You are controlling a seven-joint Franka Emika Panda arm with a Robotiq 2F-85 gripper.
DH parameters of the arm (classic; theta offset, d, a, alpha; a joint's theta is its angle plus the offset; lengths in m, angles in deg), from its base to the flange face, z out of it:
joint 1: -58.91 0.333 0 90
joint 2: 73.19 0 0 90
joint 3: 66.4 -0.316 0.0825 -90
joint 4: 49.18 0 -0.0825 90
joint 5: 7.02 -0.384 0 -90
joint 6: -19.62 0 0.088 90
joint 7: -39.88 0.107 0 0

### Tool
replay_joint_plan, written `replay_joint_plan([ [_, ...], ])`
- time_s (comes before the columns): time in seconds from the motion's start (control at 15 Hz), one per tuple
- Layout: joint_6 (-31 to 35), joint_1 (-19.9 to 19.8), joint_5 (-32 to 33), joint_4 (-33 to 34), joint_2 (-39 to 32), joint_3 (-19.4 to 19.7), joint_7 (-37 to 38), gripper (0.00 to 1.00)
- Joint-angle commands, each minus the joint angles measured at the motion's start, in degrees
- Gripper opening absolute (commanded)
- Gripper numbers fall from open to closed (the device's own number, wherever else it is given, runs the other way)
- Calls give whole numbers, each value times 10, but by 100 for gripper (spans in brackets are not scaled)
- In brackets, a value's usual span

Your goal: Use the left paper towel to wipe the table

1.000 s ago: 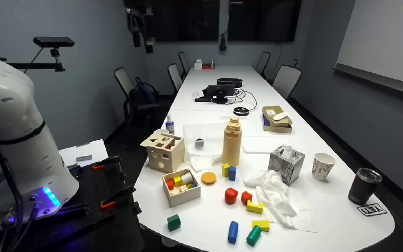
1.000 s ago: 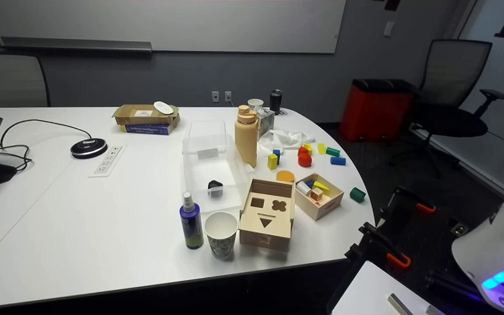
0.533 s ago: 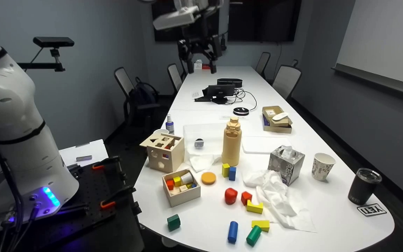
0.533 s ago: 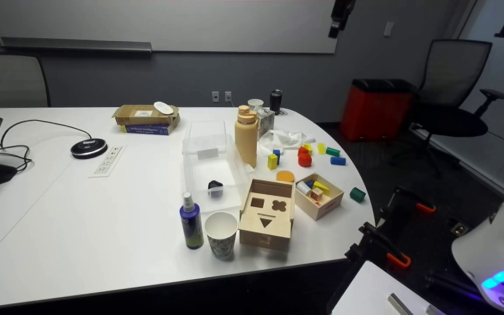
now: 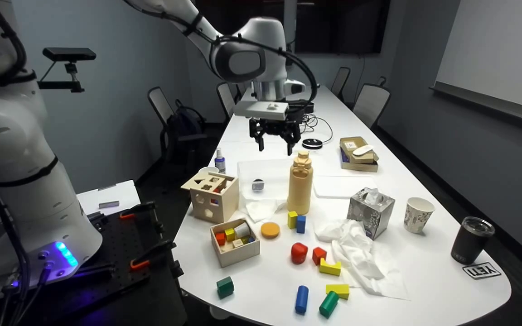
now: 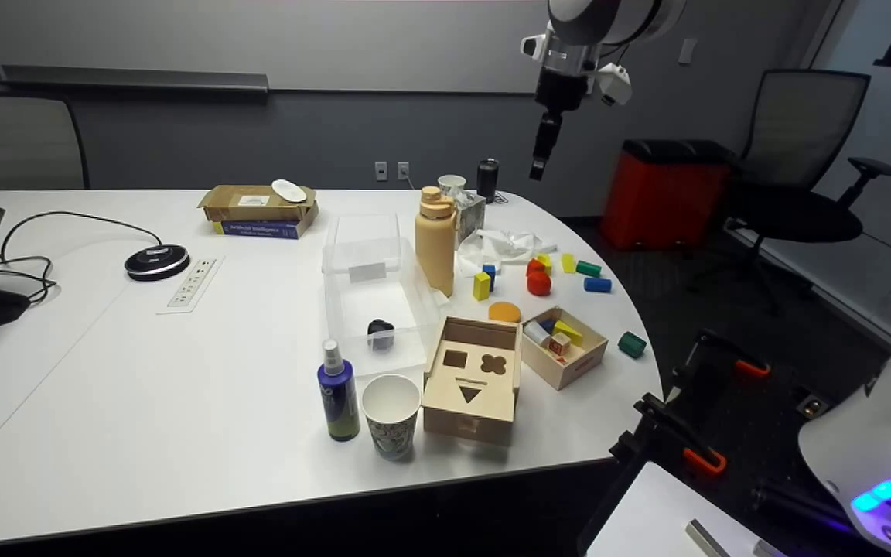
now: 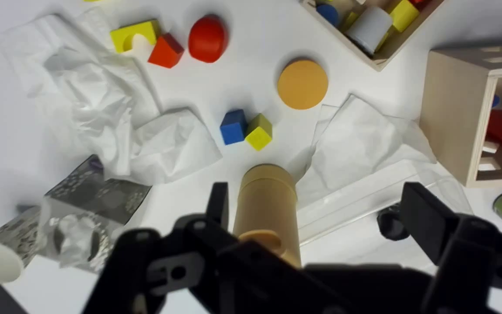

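The end effector hangs in the air above the desk, released, its two fingers spread well apart. In the wrist view the tan bottle shows in the gap between them.

The smaller white paper towel lies on the desk between the wooden shape box and the bottle, along the edge of the clear plastic bin; whether it runs under the bin I cannot tell. The larger crumpled paper towel lies just beside the tissue box, with a yellow arch near its edge.

A blue block and a yellow block stand side by side near the bottle. An orange disc lies near the open wooden tray, which holds small blocks. A paper cup and a black tumbler stand on the far side of the tissue box from the bottle.
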Motion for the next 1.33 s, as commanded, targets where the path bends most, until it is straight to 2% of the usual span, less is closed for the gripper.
replay_joint_plan([
  [0.0,25,-34,-37,-13,-54,-45,-40,100],
  [0.33,90,-74,-64,-17,-153,-109,-64,100],
  [0.6,169,-119,-88,-2,-244,-186,-90,100],
  [0.87,218,-156,-63,28,-321,-250,-81,100],
  [1.27,254,-191,-22,100,-407,-292,-70,100],
])
